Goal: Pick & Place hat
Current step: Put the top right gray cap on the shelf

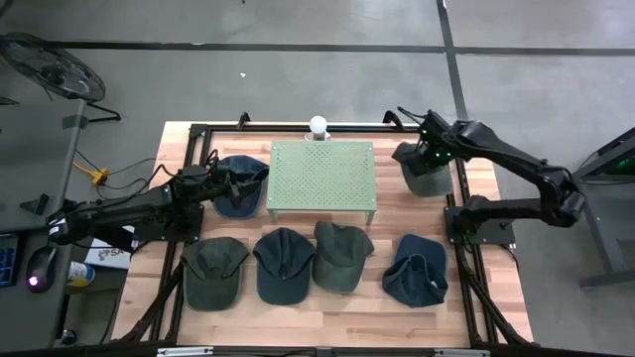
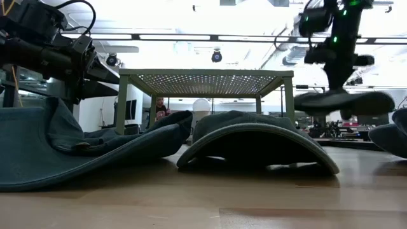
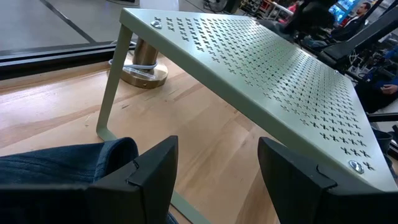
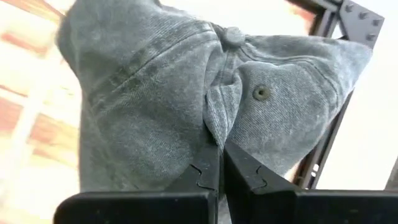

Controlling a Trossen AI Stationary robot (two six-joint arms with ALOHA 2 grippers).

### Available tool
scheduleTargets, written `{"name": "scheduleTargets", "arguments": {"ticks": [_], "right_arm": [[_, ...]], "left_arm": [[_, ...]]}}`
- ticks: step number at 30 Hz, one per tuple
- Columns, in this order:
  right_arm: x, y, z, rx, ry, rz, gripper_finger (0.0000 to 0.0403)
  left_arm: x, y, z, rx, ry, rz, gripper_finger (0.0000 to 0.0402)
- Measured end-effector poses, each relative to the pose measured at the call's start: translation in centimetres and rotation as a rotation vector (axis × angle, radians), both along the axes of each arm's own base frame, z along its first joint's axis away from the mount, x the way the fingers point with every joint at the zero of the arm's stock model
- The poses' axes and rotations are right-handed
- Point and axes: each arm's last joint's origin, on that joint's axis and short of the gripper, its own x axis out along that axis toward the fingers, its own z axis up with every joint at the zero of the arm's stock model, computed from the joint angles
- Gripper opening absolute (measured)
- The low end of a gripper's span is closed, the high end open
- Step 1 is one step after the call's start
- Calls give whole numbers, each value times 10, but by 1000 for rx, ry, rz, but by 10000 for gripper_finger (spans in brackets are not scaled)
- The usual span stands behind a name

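Note:
My right gripper (image 4: 221, 146) is shut on a grey-green cap (image 1: 425, 174), which hangs over the table's far right part, right of the green perforated stand (image 1: 322, 177). In the low view this cap (image 2: 343, 102) floats clear of the wood. My left gripper (image 3: 217, 155) is open and hovers at the stand's left side, over a blue denim cap (image 1: 238, 186) lying on the table. The denim (image 3: 62, 165) shows just beside one finger. I cannot tell whether it touches. My right gripper pinches a fold of the cap's crown (image 4: 214, 118), just below the top button (image 4: 234, 36), between its two shut fingers. The fingers come from above, pointing down. The cap hangs below them, lifted clear of the table, with its brim roughly level.
A row of caps lies along the near edge: two dark green (image 1: 213, 270) (image 1: 340, 256) and two blue (image 1: 284, 263) (image 1: 415, 270). A black frame rail (image 1: 461, 198) borders the table. A white round object (image 1: 318, 126) stands behind the stand. Bare wood lies under the stand.

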Motion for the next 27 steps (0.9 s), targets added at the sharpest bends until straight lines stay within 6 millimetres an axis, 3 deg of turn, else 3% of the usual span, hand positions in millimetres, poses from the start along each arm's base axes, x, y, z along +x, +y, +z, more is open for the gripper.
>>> {"name": "scheduleTargets", "arguments": {"ticks": [7,13,27], "right_arm": [[9,21,46,-62,-147,9,1],[26,41,70,-102,-300,38,0],[76,79,69,-219,-417,176,0]], "left_arm": [[0,0,0,0,0,0,218],[0,0,0,0,0,0,218],[0,0,0,0,0,0,218]]}}
